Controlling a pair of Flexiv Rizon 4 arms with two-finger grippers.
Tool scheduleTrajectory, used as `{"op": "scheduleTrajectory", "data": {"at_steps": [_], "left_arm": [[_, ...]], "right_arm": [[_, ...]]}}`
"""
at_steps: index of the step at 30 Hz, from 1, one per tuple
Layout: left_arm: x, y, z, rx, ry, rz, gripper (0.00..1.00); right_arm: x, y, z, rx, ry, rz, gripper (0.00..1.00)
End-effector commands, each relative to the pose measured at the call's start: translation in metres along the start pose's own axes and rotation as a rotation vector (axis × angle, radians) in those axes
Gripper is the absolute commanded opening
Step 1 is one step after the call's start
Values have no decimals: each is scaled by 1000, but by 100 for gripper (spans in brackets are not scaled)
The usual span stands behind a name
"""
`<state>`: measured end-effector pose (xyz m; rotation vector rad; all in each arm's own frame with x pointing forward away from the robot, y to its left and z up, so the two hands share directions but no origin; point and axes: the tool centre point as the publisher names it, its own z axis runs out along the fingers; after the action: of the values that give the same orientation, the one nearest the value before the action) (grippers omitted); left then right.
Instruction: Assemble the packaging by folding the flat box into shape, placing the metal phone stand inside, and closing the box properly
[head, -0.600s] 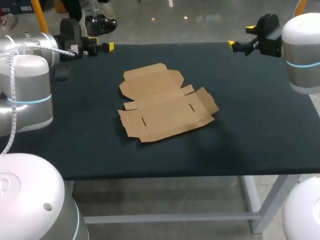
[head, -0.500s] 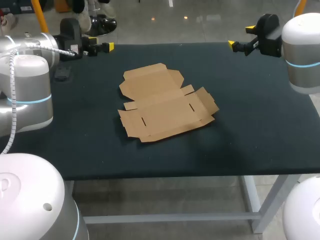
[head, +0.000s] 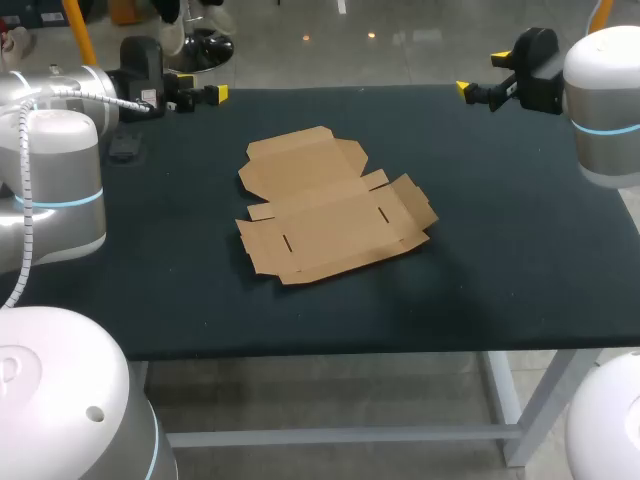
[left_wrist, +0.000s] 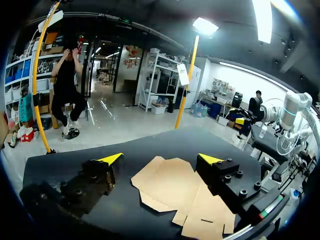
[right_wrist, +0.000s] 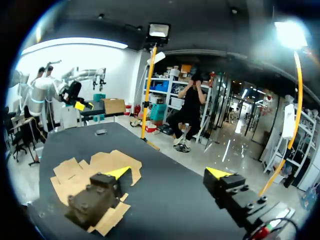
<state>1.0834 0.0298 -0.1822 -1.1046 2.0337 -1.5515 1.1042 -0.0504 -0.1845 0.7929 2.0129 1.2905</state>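
Observation:
The flat brown cardboard box lies unfolded in the middle of the dark table, its flaps spread out. My left gripper hovers open over the far left edge, well clear of the box. My right gripper is open above the far right edge, also apart from it. In the left wrist view the box lies ahead of the open gripper. In the right wrist view the box shows beside and beyond one finger of the open gripper. A small dark object, maybe the phone stand, rests at the far left.
The dark table cover reaches around the box on all sides. Its front edge runs close below the box, and the far edge lies under both grippers.

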Motion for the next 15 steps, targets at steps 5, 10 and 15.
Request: {"op": "scheduleTrajectory", "data": {"at_steps": [5,10,15], "left_arm": [[0,0,0,0,0,0,100],[0,0,0,0,0,0,100],[-2,-2,2,-108,29,-61,100]], "right_arm": [[0,0,0,0,0,0,100],[0,0,0,0,0,0,100],[-1,-1,1,33,8,7,100]]}}
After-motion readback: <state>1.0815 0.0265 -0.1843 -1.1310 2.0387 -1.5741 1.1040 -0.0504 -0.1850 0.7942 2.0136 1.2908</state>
